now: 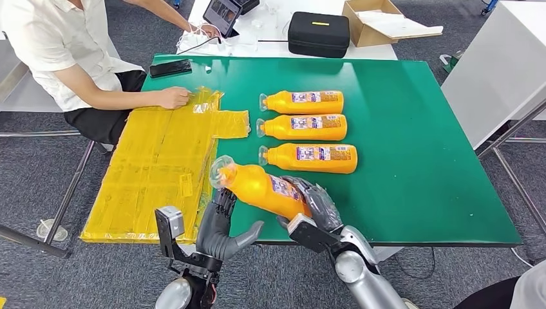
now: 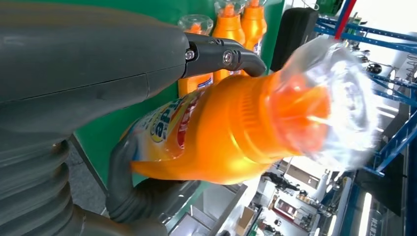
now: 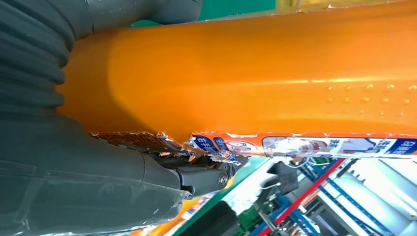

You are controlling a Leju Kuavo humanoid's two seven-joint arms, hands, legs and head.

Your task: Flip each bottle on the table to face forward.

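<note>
Held bottle: you see the orange bottle [image 1: 261, 187] lifted above the near edge of the desk [image 1: 412, 174], between both hands. Its long axis is tilted, the clear cap [image 1: 221, 171] higher and pointing to the left and a little away from the robot, the base toward the right hand.
Right hand: the right hand [image 1: 313, 209] is wrapped around the base end of the held bottle, fingers closed on the body.
Left hand: the left hand [image 1: 222, 222] is at the neck end; in the left wrist view a dark finger [image 2: 221, 55] and the thumb [image 2: 133, 196] are spread apart by the bottle, so it is open and does not grip the bottle.
Row of bottles: three more bottles [image 1: 302, 102], [image 1: 302, 127], [image 1: 309, 158] lie flat on the desk, parallel, caps to the left, bases to the right.
Labels: you see white and blue printed panels face up on the three lying bottles; the text is too small to read. On the held bottle a torn label edge [image 3: 206, 145] shows in the right wrist view, writing not readable.
Beside: yellow sheets [image 1: 161, 167] cover the left part of the desk, and a person's hand [image 1: 174, 97] rests on them.
</note>
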